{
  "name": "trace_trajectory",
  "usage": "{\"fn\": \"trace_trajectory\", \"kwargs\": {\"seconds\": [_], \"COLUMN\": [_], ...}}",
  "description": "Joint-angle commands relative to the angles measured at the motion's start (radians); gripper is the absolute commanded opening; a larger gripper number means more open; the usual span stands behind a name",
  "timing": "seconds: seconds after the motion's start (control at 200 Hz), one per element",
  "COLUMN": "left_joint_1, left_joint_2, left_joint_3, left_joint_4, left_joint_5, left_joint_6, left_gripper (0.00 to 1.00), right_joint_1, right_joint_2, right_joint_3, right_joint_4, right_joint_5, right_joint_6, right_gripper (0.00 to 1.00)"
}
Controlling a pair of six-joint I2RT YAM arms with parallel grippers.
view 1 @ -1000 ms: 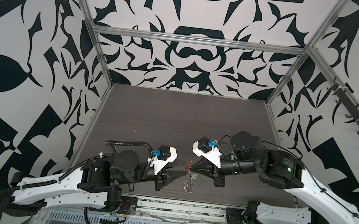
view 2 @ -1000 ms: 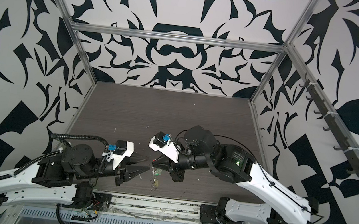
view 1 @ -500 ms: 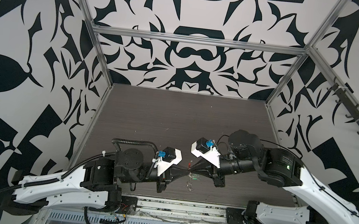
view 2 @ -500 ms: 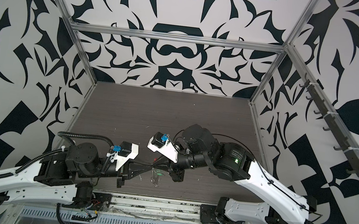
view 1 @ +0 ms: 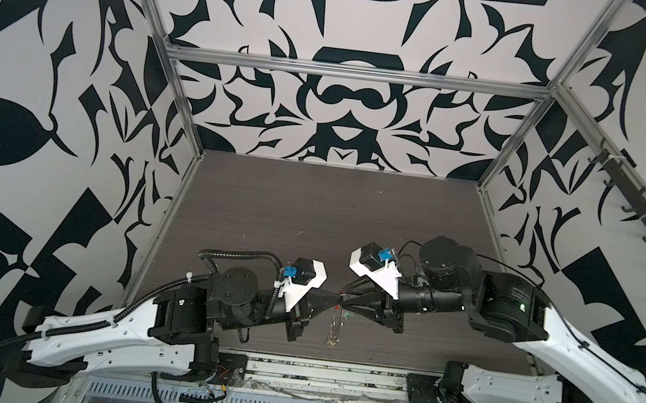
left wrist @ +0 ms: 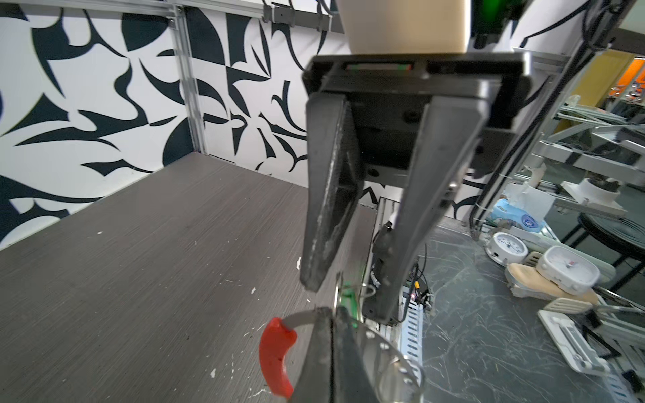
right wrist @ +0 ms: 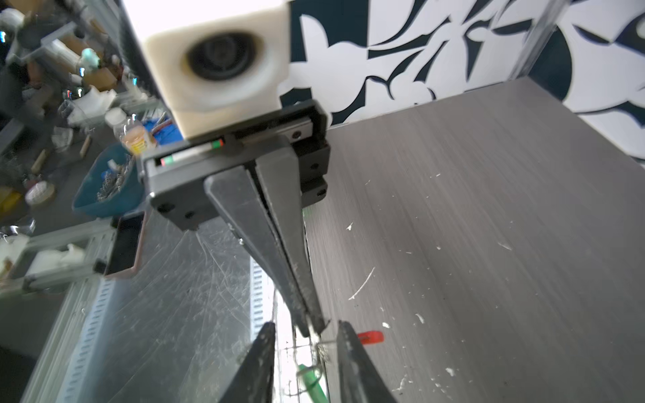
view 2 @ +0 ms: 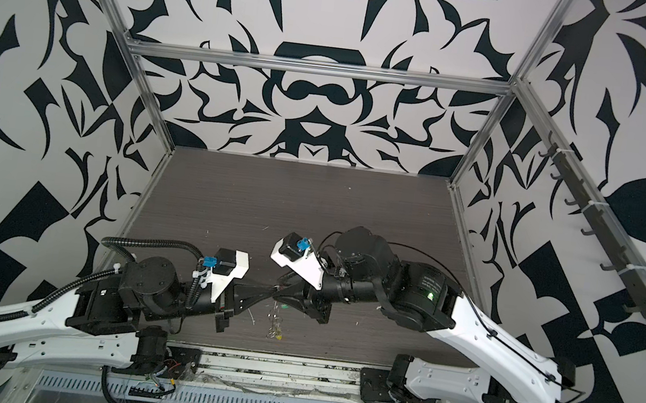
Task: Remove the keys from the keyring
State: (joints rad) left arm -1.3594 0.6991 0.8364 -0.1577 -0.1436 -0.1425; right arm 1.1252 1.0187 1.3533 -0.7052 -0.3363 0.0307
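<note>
Left wrist view has the left fingers (left wrist: 321, 356) clenched on the grey wire of the keyring (left wrist: 301, 317), right beside its red sleeve (left wrist: 275, 352), a grip that looks meant to anchor the hoop in the air while the other arm works on it. Facing them tip to tip, the right fingers (left wrist: 328, 195) stand released, spread with a clear gap, and the green tag (left wrist: 347, 296) with its small split ring sits in that gap with neither finger pressing on it. Right wrist view agrees: the shut left fingers (right wrist: 279, 244) point into the space between the parted right fingers (right wrist: 260, 370), the green tag (right wrist: 310, 382) lying between those too. Both top views show the arms meeting high over the table (view 1: 311, 218), near its front edge, with the keys (view 1: 334, 329) dangling from the hoop towards the surface, clear of it. My reading is that no key is off yet, and the right fingers are placed to close on a tag or key and draw it along the wire. Room is tight in front, where the table ends at a metal rail (view 1: 313, 366); behind and to either side the dark surface lies open, bar some white flecks (right wrist: 363, 288), so any pull is better sent that way
</note>
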Motion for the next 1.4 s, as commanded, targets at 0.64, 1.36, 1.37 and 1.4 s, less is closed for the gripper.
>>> {"fn": "trace_trajectory", "kwargs": {"seconds": [0.64, 1.36, 1.37, 1.4], "left_joint_1": [0.003, 0.003, 0.003, 0.003], "left_joint_2": [-0.130, -0.143, -0.144, -0.145], "left_joint_3": [-0.129, -0.183, -0.184, -0.184], "left_joint_4": [0.279, 0.436, 0.438, 0.442], "left_joint_5": [-0.053, -0.149, -0.149, -0.145], "left_joint_6": [-0.004, -0.045, -0.046, -0.045], "left_gripper": [0.00, 0.00, 0.00, 0.00], "right_joint_1": [-0.002, -0.002, -0.001, -0.001], "right_joint_2": [-0.155, -0.080, -0.079, -0.074], "right_joint_3": [-0.332, -0.365, -0.367, -0.373], "right_joint_4": [0.535, 0.518, 0.518, 0.518], "right_joint_5": [0.005, -0.016, -0.017, -0.018], "right_joint_6": [0.122, 0.155, 0.157, 0.159], "right_gripper": [0.48, 0.00, 0.00, 0.00]}}
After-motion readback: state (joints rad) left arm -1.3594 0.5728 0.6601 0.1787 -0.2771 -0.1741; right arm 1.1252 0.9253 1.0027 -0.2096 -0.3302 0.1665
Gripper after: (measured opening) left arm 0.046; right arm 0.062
